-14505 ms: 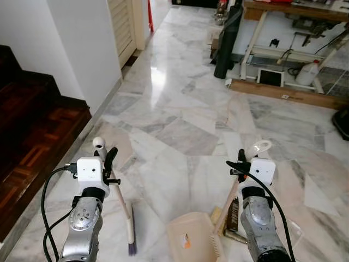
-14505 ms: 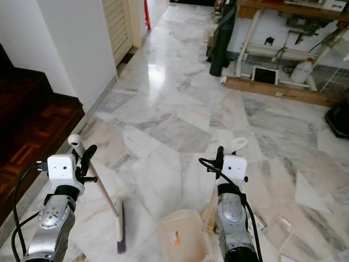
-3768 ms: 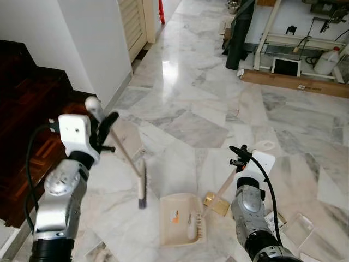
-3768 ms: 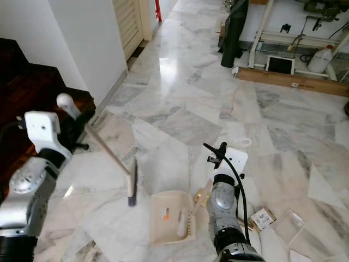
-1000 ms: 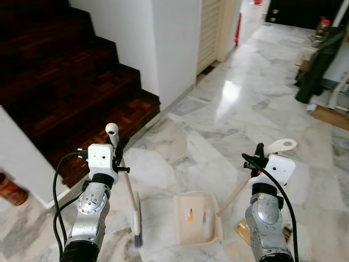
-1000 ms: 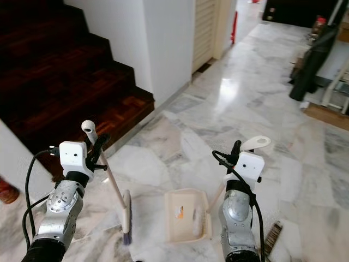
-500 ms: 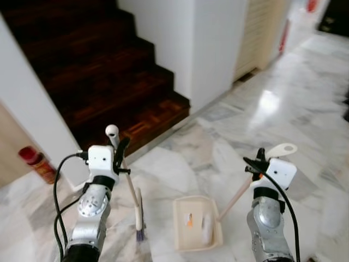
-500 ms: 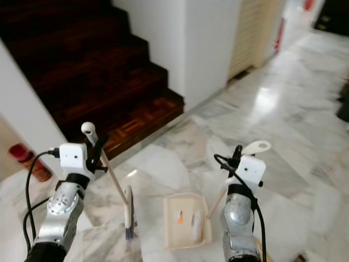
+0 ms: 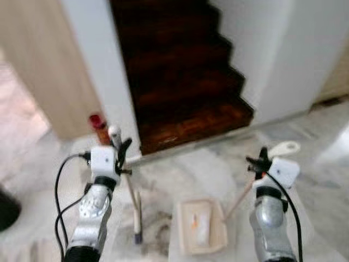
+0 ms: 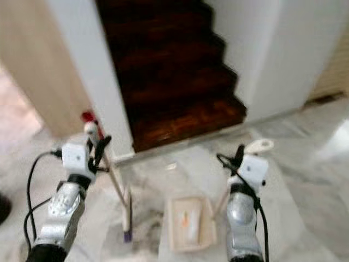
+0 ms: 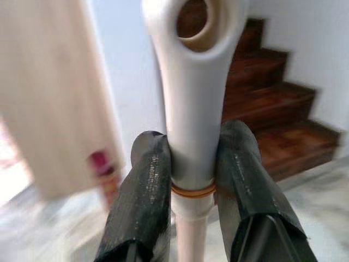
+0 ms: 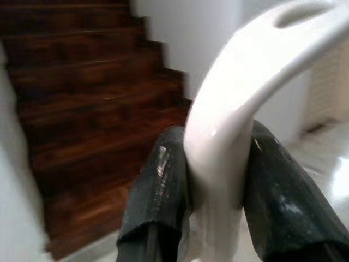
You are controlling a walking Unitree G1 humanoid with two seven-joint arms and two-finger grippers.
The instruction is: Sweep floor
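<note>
My left gripper [image 9: 121, 154] is shut on the cream handle of a small broom [image 9: 132, 199], whose dark bristles rest near the marble floor [image 9: 65, 158]. In the left wrist view both black fingers [image 11: 147, 180] clamp the broom handle [image 11: 192, 109] just under its hanging hole. My right gripper [image 9: 263, 161] is shut on the white handle [image 12: 240, 109] of a cream dustpan [image 9: 200, 225], which sits flat on the floor between my arms. Something pale lies inside the pan. The picture is blurred.
A dark wooden staircase [image 9: 180, 71] rises straight ahead between white walls [image 9: 283, 54]. A small red canister [image 9: 98, 123] stands at the foot of the left wall, beside a tan wooden panel [image 9: 43, 65]. A dark object [image 9: 6, 210] sits at the far left edge.
The camera has swung left: the staircase now fills the centre and a tan panel and red canister have come in. Both grippers keep their holds on broom and dustpan.
</note>
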